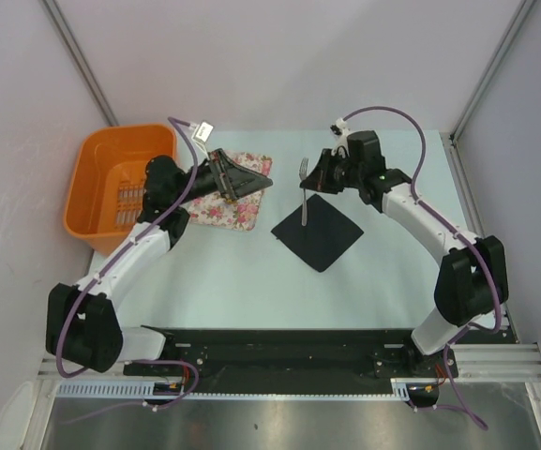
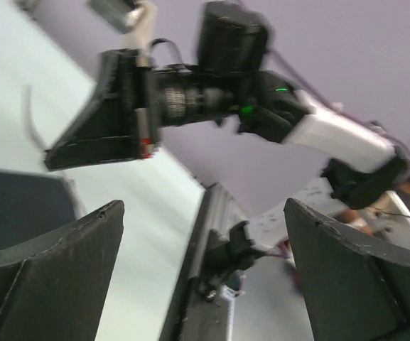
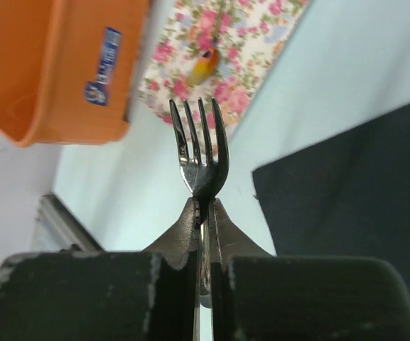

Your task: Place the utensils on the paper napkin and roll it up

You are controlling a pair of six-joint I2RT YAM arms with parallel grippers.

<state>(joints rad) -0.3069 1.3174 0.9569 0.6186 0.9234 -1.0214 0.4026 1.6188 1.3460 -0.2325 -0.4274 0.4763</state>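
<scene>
Right gripper (image 3: 205, 204) is pinched on the slim silver metal fork (image 3: 199, 145) just below the tines. From above, the handle runs toward the near edge, its end over the far corner of the thin black square paper napkin (image 1: 319, 234); contact unclear. Left gripper (image 2: 201, 213) is spread wide and empty above the pink floral cloth (image 3: 261, 42), where the gold-headed spoon (image 3: 205, 65) lies.

White links (image 1: 139, 248) and black joints (image 1: 472, 277) — purple cables (image 1: 422, 141) along both arms, green light (image 1: 381, 174).
</scene>
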